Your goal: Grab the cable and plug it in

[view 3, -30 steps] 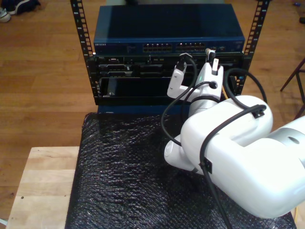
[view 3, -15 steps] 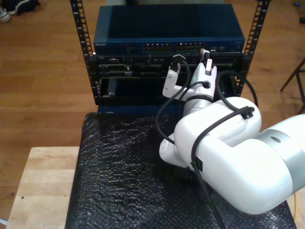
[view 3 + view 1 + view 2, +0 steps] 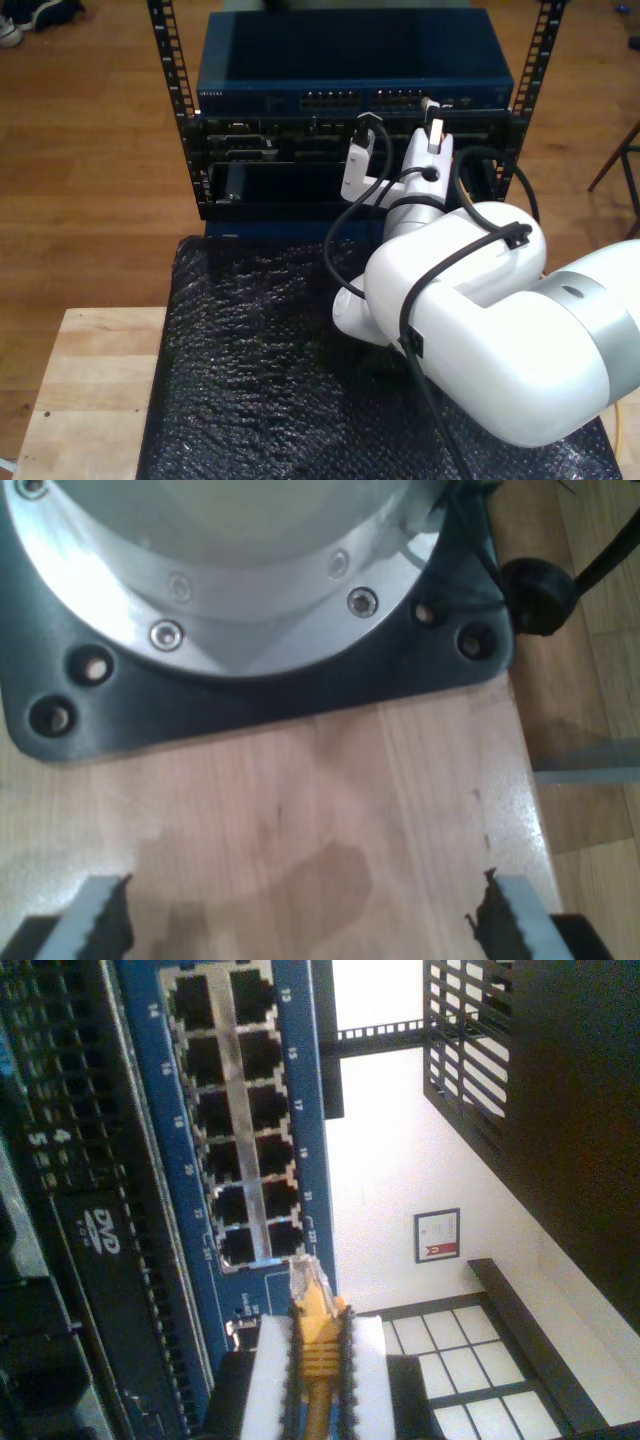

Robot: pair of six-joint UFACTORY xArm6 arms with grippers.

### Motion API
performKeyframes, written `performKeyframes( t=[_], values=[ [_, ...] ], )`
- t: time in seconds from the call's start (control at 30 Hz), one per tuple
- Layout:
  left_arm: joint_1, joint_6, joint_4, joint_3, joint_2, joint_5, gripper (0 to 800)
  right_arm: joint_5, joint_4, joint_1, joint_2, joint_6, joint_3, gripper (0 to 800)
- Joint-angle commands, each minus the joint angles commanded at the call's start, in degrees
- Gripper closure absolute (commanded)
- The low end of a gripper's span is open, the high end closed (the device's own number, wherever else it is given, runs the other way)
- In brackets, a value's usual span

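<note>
arm shell [image 3: 480, 330]: glossy white plastic | mat [image 3: 250, 380]: crinkled black | table [image 3: 330, 820]: smooth pale wood

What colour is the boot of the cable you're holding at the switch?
Yellow-orange, with a clear plug at its tip; the cable shows best in the second wrist view, clamped in my second gripper.

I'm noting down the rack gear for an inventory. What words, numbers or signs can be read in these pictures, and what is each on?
"DVD": logo on the black drive front beside the blue switch.
Small white port numbers along the switch's port block: 13 to 24.
White brand text at the switch's front corner, exterior view: too small to read.
Red-and-white framed sign on the far wall: unreadable.
</note>
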Motion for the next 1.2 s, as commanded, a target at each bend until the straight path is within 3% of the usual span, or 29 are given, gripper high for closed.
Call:
performKeyframes(
  t=[1.2],
  values=[
    [0.0,0.0,0.0,0.0,0.0,0.0,0,0.7,-0.7,-1.2,0.5,-2.0,-1.3,800]
  ],
)
